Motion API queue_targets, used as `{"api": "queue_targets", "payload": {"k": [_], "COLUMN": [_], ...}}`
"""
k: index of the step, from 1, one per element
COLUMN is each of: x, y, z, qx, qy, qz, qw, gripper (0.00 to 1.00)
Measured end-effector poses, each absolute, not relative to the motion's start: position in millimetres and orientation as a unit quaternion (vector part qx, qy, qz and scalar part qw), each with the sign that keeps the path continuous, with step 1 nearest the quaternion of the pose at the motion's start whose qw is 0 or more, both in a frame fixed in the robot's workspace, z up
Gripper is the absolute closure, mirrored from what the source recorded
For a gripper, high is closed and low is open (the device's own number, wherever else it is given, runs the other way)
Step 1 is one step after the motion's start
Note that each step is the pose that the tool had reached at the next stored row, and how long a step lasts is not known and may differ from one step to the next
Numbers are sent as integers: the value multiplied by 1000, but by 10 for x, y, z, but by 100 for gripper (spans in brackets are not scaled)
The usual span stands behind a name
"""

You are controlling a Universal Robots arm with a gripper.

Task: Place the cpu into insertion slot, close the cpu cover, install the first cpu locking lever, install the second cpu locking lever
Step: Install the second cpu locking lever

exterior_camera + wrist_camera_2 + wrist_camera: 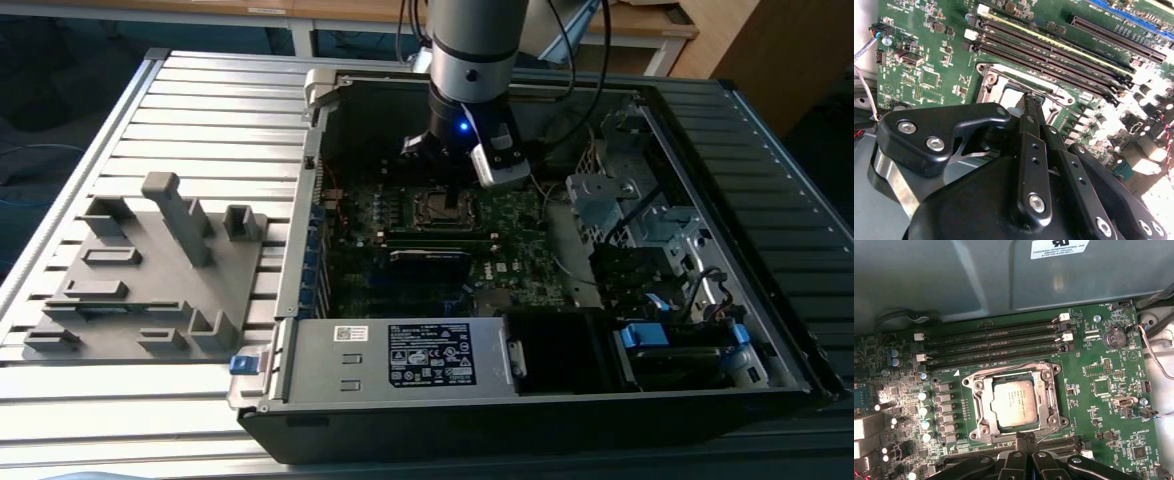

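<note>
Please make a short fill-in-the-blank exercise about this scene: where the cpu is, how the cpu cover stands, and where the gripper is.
1. The cpu lies inside the insertion ____.
2. The cpu cover is ____ over the chip.
3. The gripper hovers at the socket's edge, above the green ____.
4. Beside the socket run four long black memory ____.

Missing words: slot; closed; motherboard; slots

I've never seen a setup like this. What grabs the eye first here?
A robot arm reaches down into an open computer case, its gripper hanging just beside the processor socket. There the silver cpu sits inside the cpu cover, on a green motherboard. A grey fixture block lies outside, at the exterior view's left.
</note>
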State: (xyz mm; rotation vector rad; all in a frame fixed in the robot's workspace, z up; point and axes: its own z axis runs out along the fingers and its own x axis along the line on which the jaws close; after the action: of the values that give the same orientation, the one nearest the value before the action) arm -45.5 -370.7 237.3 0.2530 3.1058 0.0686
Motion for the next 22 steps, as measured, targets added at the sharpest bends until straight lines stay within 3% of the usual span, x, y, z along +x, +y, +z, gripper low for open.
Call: {"api": "queue_targets", "payload": {"k": [22], "x": [-551], "y": [-3801], "z": [2345], "qx": [55], "qy": [998], "qz": [22], "qw": [14], "gripper": [89]}}
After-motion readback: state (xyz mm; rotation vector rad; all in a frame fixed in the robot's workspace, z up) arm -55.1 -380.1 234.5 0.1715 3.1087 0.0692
